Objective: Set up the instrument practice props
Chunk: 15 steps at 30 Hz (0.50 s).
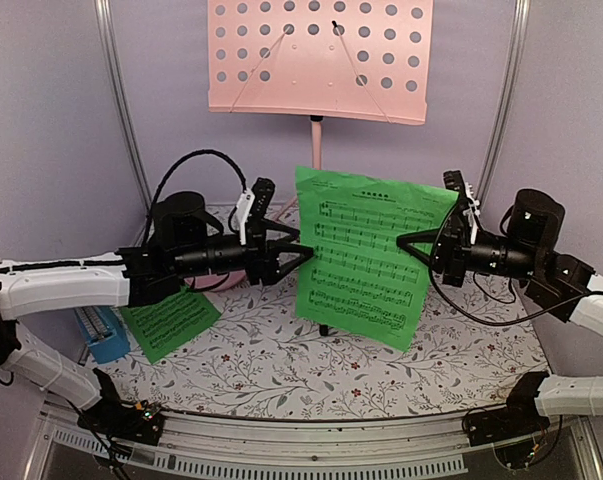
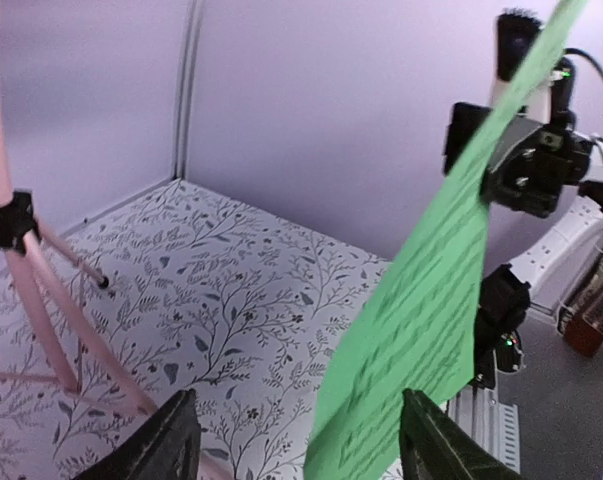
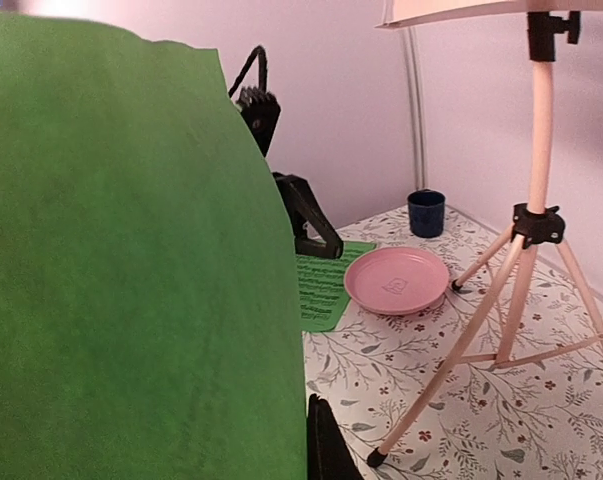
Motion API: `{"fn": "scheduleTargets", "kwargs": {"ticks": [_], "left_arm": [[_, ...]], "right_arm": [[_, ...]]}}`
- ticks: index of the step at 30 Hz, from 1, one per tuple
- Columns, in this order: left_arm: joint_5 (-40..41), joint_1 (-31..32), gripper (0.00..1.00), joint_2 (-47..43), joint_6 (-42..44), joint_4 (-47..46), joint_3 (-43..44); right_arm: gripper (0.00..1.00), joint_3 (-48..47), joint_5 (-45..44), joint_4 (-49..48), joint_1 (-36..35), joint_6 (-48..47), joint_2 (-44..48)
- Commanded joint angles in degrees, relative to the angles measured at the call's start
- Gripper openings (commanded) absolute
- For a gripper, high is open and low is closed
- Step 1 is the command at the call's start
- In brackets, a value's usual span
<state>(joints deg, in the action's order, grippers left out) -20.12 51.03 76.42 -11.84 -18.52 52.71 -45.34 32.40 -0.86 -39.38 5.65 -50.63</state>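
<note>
Sheet-music page (image 1: pixel 366 255) hanging mid-air below the pink desk (image 1: pixel 321 60) | right gripper (image 1: pixel 406 242) clamping one edge, left gripper (image 1: pixel 303 248) standing open at the other | I am judging placement under way: next needing a lift onto the desk.

The music stand (image 1: pixel 318 60) stands back centre; before it a raised sheet (image 1: pixel 366 255) hangs between left gripper (image 1: pixel 306 248) and right gripper (image 1: pixel 401 243). On the table (image 1: pixel 281 370) at left lies a second sheet (image 1: pixel 169 320) — metronome (image 1: pixel 101 335) just beside it.
</note>
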Motion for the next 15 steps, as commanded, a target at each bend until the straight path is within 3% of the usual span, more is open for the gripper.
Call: {"fn": "scheduleTargets", "kwargs": {"ticks": [1,4,15], "left_arm": [[6.0,-2.7,0.72,4.6,-5.2,-7.3,-5.2],[5.5,-3.2,0.76,10.9,-6.2,-10.3,-5.1],[5.3,-3.6,0.76,28.1,-13.1,-22.5,-3.9]], "right_arm": [[0.00,-4.2,-15.3,4.3,-0.1,1.2,1.6],[0.00,-4.7,-18.6,5.2,0.0,1.3,2.4],[0.00,-7.4,-18.0,8.1,0.0,-0.9,3.3]]}}
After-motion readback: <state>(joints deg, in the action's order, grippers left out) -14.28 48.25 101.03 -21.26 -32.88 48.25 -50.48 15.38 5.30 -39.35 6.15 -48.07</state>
